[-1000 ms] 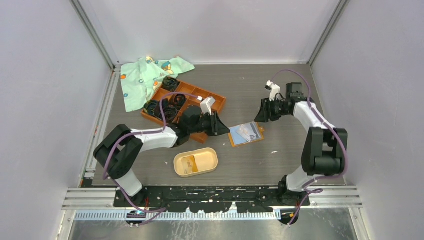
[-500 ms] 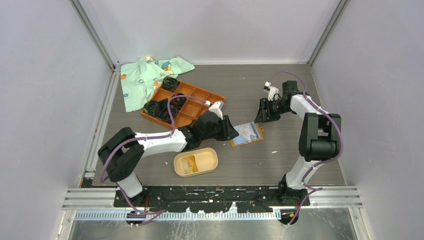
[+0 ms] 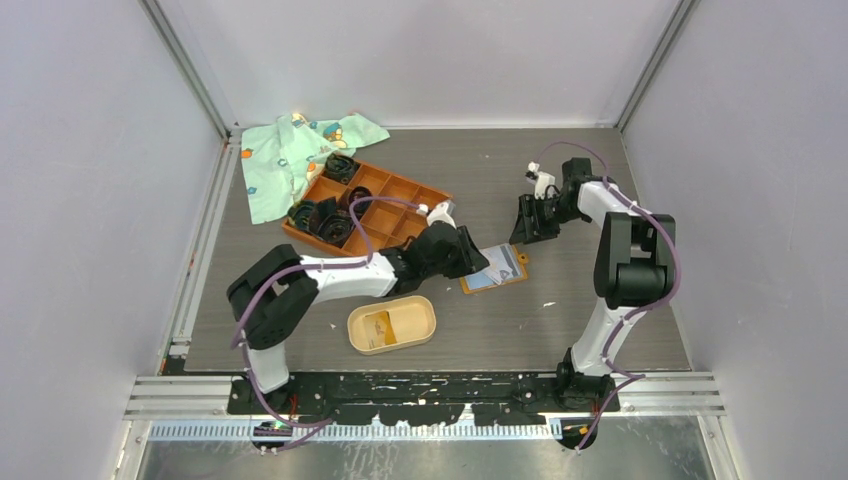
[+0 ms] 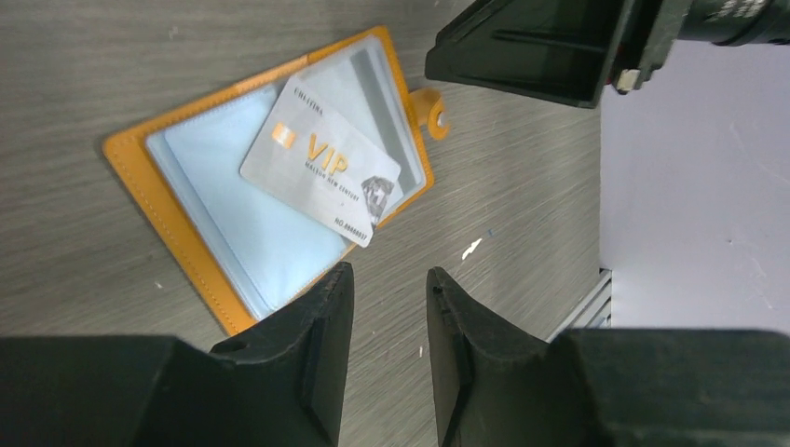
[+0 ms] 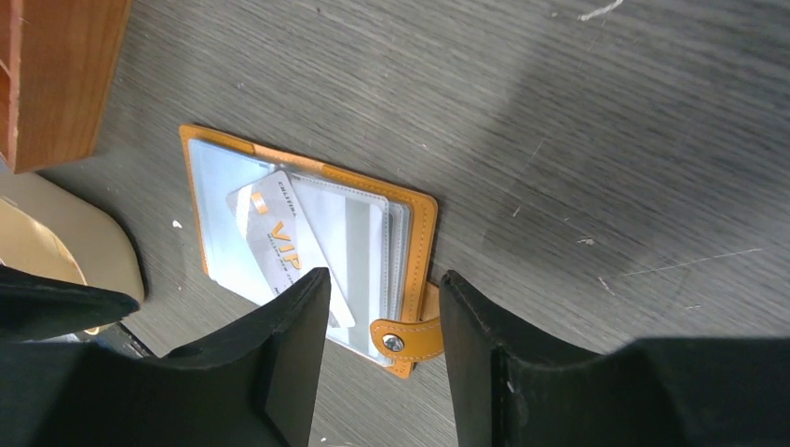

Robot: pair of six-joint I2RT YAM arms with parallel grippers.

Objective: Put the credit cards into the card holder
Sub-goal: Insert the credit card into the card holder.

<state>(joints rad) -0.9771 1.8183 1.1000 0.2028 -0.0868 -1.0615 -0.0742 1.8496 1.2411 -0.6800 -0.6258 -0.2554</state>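
Left gripper [image 4: 387,312], jaws apart, hides the orange wallet [image 4: 214,200] at its near corner.

Quick headcount, everything in view

One open orange wallet [image 4: 242,223] with one silver VIP card [image 4: 320,174] lying on it, plus what looks like one more striped card [image 4: 373,93] inside a sleeve. One beige oval tray with one flat item [image 3: 377,328] in it, too small to identify. One orange grid tray [image 3: 400,205], roughly four clumps of black coiled bands [image 3: 335,222], one green patterned cloth [image 3: 275,165]. Two grippers: left gripper [image 4: 389,307], right gripper [image 5: 382,307], two fingers each.
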